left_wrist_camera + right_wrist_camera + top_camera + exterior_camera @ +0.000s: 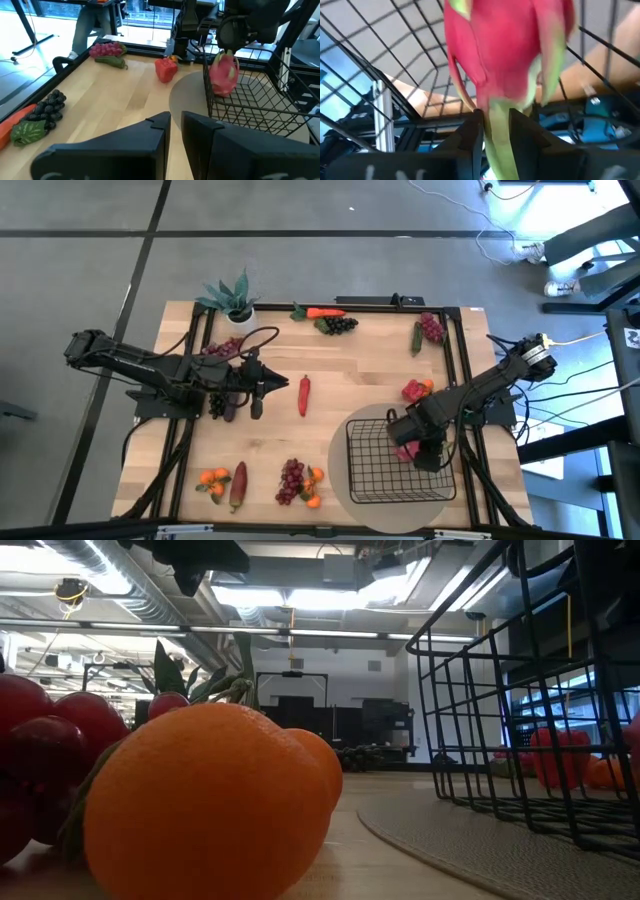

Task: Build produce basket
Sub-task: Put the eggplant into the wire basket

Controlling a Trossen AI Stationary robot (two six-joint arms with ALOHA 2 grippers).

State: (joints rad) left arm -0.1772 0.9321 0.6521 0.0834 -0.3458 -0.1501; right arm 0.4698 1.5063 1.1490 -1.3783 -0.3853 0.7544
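Observation:
The black wire basket (398,462) stands on a round grey mat (345,480) at the table's near right. My right gripper (418,442) is above the basket's far right part, shut on a pink dragon fruit (223,74) that hangs at rim height. My left gripper (268,386) hovers level over the table's left middle, its fingers (150,135) a little apart with nothing between them. A long red pepper (304,395) lies just beyond it. More produce lies around the table's edges. My right gripper pinches a green leaf tip (499,131) at the dragon fruit's end between its two fingers. The fingers slant steeply down from above. The fruit hangs below them, clear of the basket's floor and inside its rim (235,82).
A carrot (325,312) and dark grapes (340,326) lie at the far edge beside a potted plant (235,298). Red grapes (431,328) and a green pepper (417,338) lie far right. A red pepper (416,390) lies by the basket. Oranges (213,478), a potato (238,485) and grapes (291,480) line the near edge.

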